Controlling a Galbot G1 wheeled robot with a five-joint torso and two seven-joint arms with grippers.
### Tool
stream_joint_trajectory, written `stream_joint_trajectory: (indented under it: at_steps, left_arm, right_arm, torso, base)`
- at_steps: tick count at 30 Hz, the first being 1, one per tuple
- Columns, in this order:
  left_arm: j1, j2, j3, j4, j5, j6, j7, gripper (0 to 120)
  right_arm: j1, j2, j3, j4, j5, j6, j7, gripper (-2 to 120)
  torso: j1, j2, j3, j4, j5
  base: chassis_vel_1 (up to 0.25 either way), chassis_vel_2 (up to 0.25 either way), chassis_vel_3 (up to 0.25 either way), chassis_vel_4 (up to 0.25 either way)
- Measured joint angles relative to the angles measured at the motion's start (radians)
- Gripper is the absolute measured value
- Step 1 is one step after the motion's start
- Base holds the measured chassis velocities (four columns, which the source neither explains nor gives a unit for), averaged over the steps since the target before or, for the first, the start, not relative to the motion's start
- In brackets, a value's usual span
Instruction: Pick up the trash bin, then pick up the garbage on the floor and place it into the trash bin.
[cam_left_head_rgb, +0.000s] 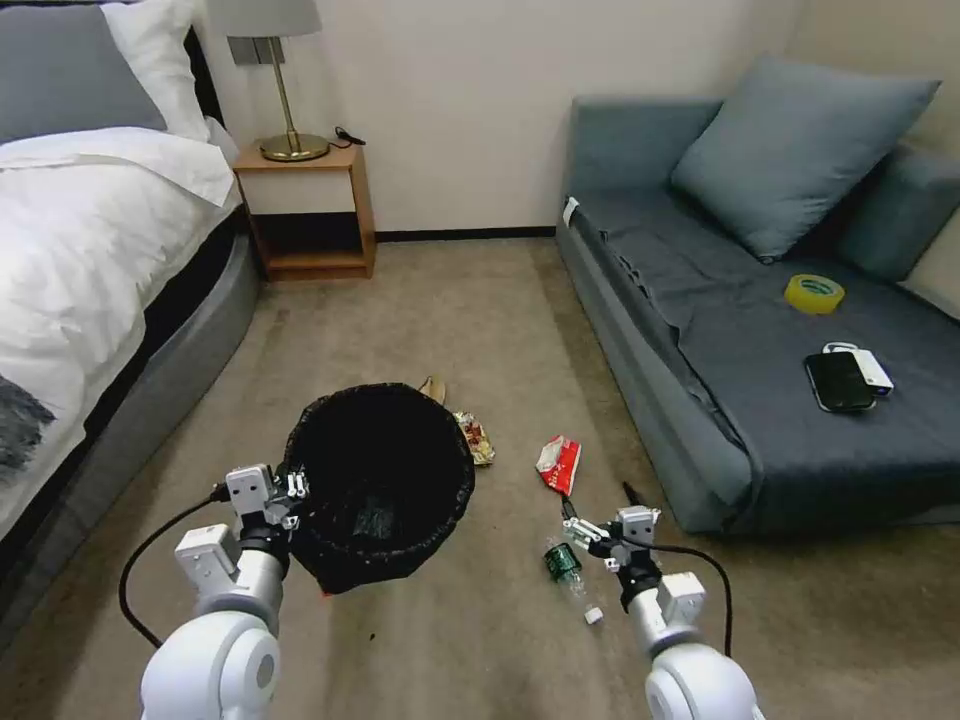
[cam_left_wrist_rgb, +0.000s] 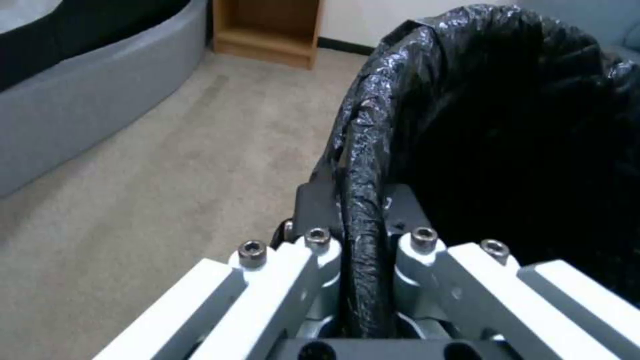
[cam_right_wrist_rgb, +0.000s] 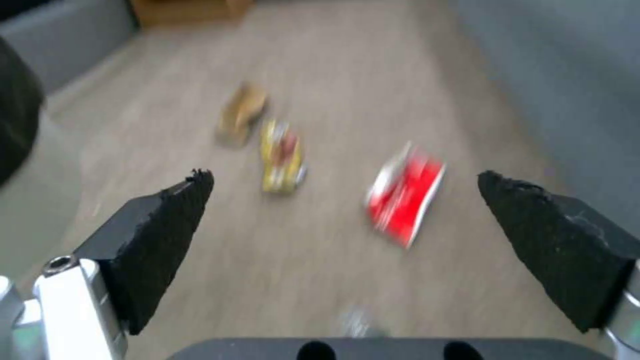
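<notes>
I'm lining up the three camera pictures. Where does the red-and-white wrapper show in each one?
Head view: the red-and-white wrapper lies on the carpet between the trash bin and the sofa, ahead of the right gripper.
Left wrist view: not in it.
Right wrist view: the wrapper lies on the carpet ahead, between the open fingers.
Shared landmark: the multicoloured snack wrapper beside it.
</notes>
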Motion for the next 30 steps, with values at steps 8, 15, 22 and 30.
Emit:
stream_joint_trajectory:
  at_steps: [8, 15, 22, 30]
  left_arm:
    - [-0.021, 0.014, -0.036, 0.029, -0.006, 0.025, 0.014, 5]
    - [-0.035, 0.021, -0.06, 0.051, -0.023, 0.031, 0.027, 5]
    - [-0.043, 0.02, -0.07, 0.075, -0.031, 0.03, 0.036, 5]
    - [-0.042, 0.023, -0.085, 0.09, -0.035, 0.02, 0.046, 5]
  right_arm:
    - [0.157, -0.155, -0.108, -0.119, 0.229, -0.29, 0.036, 100]
    - [0.332, -0.266, -0.243, -0.3, 0.277, -0.4, -0.078, 100]
    - [0.415, -0.303, -0.361, -0.416, 0.271, -0.4, -0.172, 100]
    - [0.486, -0.284, -0.451, -0.568, 0.187, -0.334, -0.225, 100]
  torso:
    - [0.0, 0.0, 0.0, 0.0, -0.0003]
    - [0.0, 0.0, 0.0, 0.0001, -0.0001]
    - [0.0, 0.0, 0.0, 0.0, 0.0]
    - [0.0, 0.0, 0.0, 0.0, -0.0001]
  base:
    - [0.0, 0.0, 0.0, 0.0]
    - [0.0, 0.0, 0.0, 0.0]
    - [0.0, 0.0, 0.0, 0.0]
    - [0.0, 0.0, 0.0, 0.0]
